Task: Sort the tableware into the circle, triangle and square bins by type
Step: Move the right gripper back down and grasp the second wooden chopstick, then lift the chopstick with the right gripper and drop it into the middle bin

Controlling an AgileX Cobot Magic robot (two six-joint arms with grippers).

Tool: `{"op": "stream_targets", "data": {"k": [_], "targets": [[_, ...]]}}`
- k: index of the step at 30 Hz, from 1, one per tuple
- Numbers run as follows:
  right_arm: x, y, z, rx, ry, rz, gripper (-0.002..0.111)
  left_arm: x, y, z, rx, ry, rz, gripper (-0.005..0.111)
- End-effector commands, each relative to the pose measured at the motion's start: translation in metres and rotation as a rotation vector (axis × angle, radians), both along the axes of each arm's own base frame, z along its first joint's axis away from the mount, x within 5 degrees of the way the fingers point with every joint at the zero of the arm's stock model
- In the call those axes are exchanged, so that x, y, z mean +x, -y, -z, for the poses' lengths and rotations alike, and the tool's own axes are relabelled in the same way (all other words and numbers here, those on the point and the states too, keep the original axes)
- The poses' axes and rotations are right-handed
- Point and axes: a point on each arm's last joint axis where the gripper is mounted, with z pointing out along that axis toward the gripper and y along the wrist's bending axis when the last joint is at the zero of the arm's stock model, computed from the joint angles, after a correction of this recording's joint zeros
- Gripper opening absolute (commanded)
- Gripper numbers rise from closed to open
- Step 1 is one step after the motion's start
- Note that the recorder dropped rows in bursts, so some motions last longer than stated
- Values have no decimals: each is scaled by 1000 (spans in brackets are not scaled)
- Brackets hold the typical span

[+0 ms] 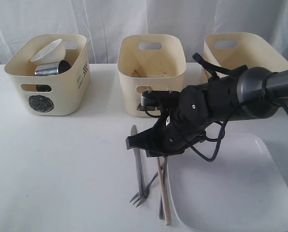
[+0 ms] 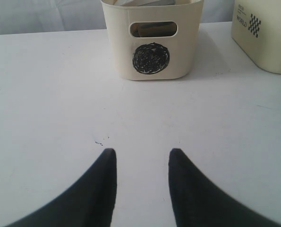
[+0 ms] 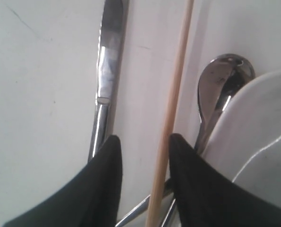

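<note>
Your right gripper (image 3: 142, 138) stood parted astride a pale wooden chopstick (image 3: 177, 90) on the table (image 1: 61, 169), between steel knife (image 3: 105, 80) and spoon (image 3: 220, 80); the circle bin (image 1: 61, 96) held a white bowl (image 1: 48, 50) and steel mug (image 1: 51, 69); your left gripper (image 2: 142, 152) gaped empty.

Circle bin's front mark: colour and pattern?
Black scribbled disc on the cream circle bin, clearest in the left wrist view.
</note>
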Motion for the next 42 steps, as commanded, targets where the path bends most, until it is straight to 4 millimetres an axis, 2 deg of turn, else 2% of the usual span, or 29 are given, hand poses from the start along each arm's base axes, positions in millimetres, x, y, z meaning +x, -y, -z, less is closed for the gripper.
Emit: {"op": "stream_targets", "data": {"k": [1,10,31,34,40,42], "targets": [[1,-1,2,-6,1,-11,32,0,0,1,-12,-4,2,42],[1,-1,16,-28,-41,-14,32,0,0,1,-12,-4,2,42],[1,-1,25,-40,-61,-18,32,0,0,1,-12,-4,2,42],[1,-1,25,-39,-60,-18,26,0,0,1,-12,-4,2,42],[4,-2,21,-25,-33,-12,2,0,0,1,-12,-4,2,42],[5,-2,14,-13,-5,-10,0,0,0,1,-12,-4,2,42]]}}
